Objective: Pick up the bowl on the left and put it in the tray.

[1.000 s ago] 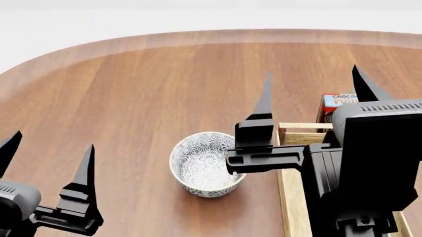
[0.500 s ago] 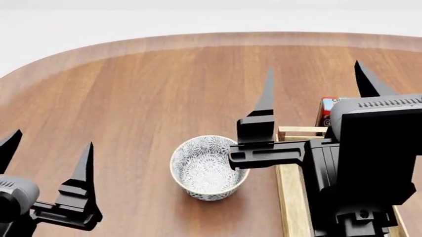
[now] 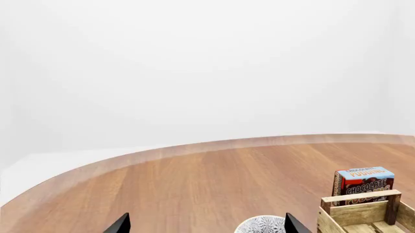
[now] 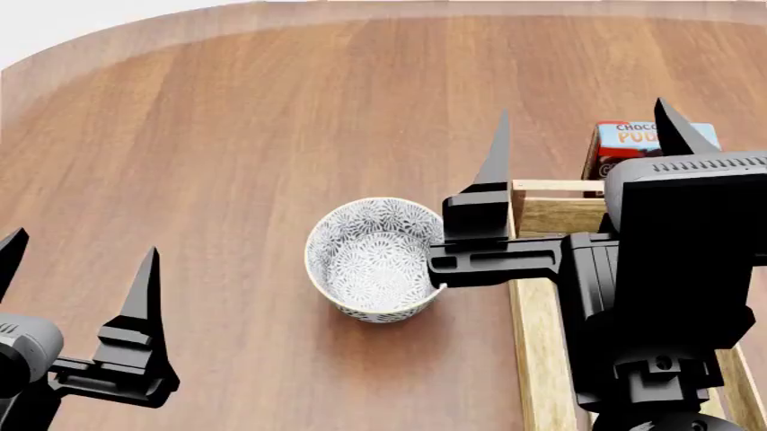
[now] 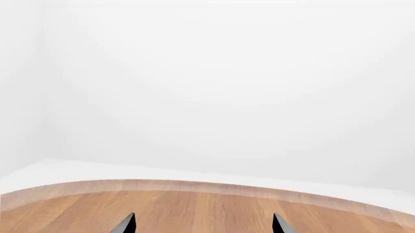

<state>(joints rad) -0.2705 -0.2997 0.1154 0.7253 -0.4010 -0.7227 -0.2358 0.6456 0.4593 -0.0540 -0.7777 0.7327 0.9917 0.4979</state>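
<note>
The bowl [image 4: 374, 260], white with a dense grey-blue pattern, stands upright on the wooden table just left of the tray [image 4: 538, 341], a light-wood crate partly hidden by my right arm. My right gripper [image 4: 581, 112] is open and holds nothing. It points forward above the tray's far end, and its left finger mount overlaps the bowl's right rim in the head view. My left gripper [image 4: 78, 251] is open at the near left, well apart from the bowl. In the left wrist view the bowl [image 3: 263, 226] peeks in beside one fingertip of the left gripper [image 3: 207, 225]. The right wrist view shows the right gripper [image 5: 203, 224] over bare table.
A chocolate pudding box [image 4: 633, 140] stands upright just beyond the tray's far end, also seen as the pudding box [image 3: 363, 181] behind the tray [image 3: 360, 213]. The table's curved far edge [image 4: 108, 40] runs across the back, with white floor beyond.
The head view has tilted down, so the table's far edge sits higher in the picture. The bowl rests in the same spot. Both grippers stay open, nearly unmoved.
</note>
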